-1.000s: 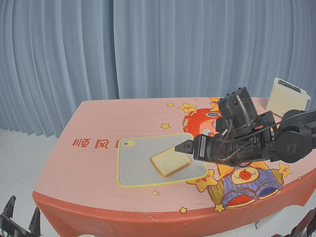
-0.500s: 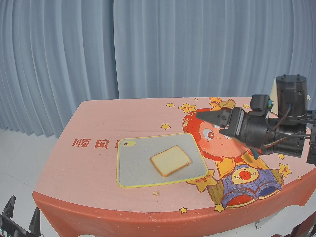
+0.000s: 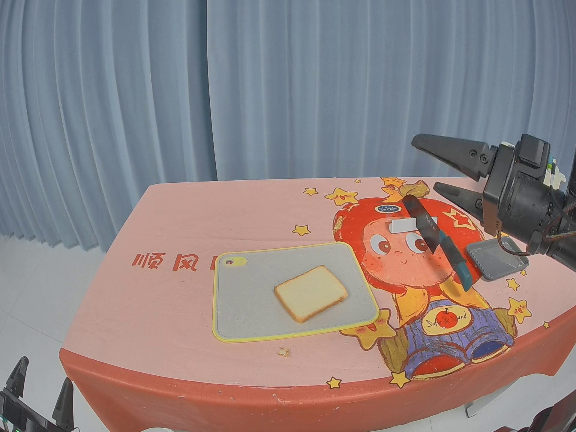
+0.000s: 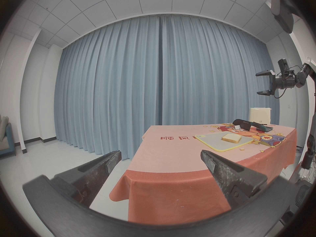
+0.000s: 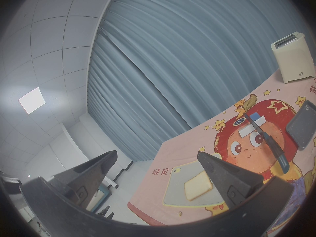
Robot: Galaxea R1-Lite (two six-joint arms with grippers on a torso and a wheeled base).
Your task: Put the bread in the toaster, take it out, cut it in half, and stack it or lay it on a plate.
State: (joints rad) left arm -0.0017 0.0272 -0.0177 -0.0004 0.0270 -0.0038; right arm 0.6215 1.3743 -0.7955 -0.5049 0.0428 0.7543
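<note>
A slice of bread (image 3: 311,292) lies flat on the grey, yellow-rimmed cutting board (image 3: 246,307) near the table's front. My right gripper (image 3: 426,163) hangs open and empty high above the table's right side, well away from the bread. Below it, a knife (image 3: 435,241) with a dark blade and teal handle rests on the tablecloth, beside a small grey plate (image 3: 497,258). The cream toaster (image 5: 293,58) stands at the far right corner. My left gripper (image 4: 161,162) is open, low and off the table's front left corner. The right wrist view looks down on the bread (image 5: 197,187) and knife (image 5: 268,142).
The pink table (image 3: 198,211) carries a cartoon print on its right half. A crumb (image 3: 282,351) lies just in front of the board. Blue curtains hang behind the table. The left half of the tabletop has red characters printed on the cloth.
My right gripper has drawn back from the bread's edge, rising up and to the right with its fingers still spread wide. The bread stays on the board. Knife and plate have come into sight.
</note>
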